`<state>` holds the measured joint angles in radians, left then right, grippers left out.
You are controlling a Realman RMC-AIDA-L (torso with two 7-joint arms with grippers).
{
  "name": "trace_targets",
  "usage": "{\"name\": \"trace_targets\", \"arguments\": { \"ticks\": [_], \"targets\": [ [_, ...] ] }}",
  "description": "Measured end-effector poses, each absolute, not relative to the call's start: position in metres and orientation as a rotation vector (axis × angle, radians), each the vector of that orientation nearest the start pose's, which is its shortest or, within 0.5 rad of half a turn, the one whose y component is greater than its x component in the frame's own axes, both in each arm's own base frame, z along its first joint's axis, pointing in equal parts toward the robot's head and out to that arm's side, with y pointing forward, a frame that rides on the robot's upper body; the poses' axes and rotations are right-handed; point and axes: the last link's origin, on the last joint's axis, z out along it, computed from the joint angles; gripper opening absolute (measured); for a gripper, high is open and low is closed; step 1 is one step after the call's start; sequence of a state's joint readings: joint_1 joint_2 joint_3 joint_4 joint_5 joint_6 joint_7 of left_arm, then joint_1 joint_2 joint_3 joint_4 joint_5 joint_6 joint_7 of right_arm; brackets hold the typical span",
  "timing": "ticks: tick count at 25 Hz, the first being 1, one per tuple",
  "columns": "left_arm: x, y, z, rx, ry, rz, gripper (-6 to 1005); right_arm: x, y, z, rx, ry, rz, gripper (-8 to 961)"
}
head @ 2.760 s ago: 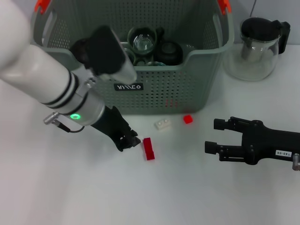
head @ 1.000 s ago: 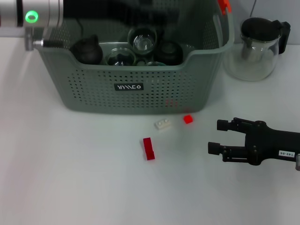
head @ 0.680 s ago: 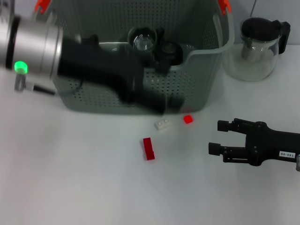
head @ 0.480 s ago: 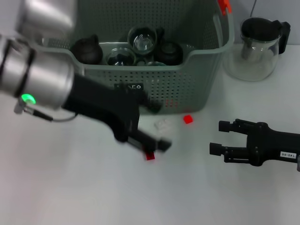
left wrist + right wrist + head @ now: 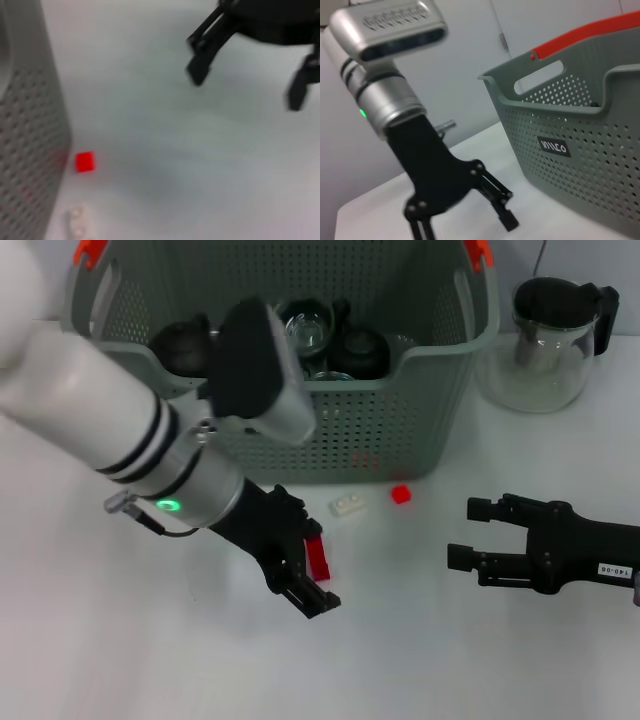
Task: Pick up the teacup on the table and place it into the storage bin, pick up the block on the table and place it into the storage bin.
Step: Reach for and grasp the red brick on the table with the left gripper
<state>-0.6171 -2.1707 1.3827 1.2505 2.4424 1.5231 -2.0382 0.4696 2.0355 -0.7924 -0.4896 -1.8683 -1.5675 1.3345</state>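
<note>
Left claw (image 5: 305, 575) down low over table (image 5: 120, 640), in front of storage bin (image 5: 330, 435), fingers spread wide, holding nothing. Long red block (image 5: 318, 556) lying flat on table below the fingers, not yet btwn them; partly hidden by claw. Small white block (image 5: 347, 504) and small red block (image 5: 401, 494) just in front of bin's front wall, near each other, not touching. Same two also seen in left wrist view: red one (image 5: 84, 161), white one (image 5: 77, 222), beside bin wall (image 5: 30, 150).

Teacups (image 5: 305, 325), glass and dark ones, already inside bin w/ other dark ware. Glass teapot (image 5: 548, 340) w/ black lid standing on table just beside bin, robot's right.

Right claw (image 5: 475, 535) parked on table's right side, well apart from blocks, fingers wide apart, empty.
</note>
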Motion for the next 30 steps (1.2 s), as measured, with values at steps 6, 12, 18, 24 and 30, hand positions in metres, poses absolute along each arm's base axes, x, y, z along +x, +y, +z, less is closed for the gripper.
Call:
{"name": "trace_targets", "arguments": {
  "ticks": [6,12,18,24,30],
  "targets": [
    [-0.152,0.349,-0.070,-2.918,-0.373,0.500,936,0.282,0.300,-0.017,-2.734,0.777,0.808,916],
    [-0.151,0.357,-0.086,-2.869,-0.352,0.573,935,0.282,0.300,-0.017,-2.736,0.775,0.807,916],
    [-0.154,0.362,-0.095,-2.821,-0.304,0.617,934,0.283,0.299,-0.018,-2.736,0.774,0.806,916],
    [-0.156,0.362,-0.102,-2.822,-0.283,0.649,917,0.284,0.298,-0.018,-2.734,0.778,0.805,916],
    [-0.155,0.359,-0.106,-2.830,-0.256,0.662,891,0.286,0.297,-0.017,-2.731,0.783,0.804,916]
  ]
}}
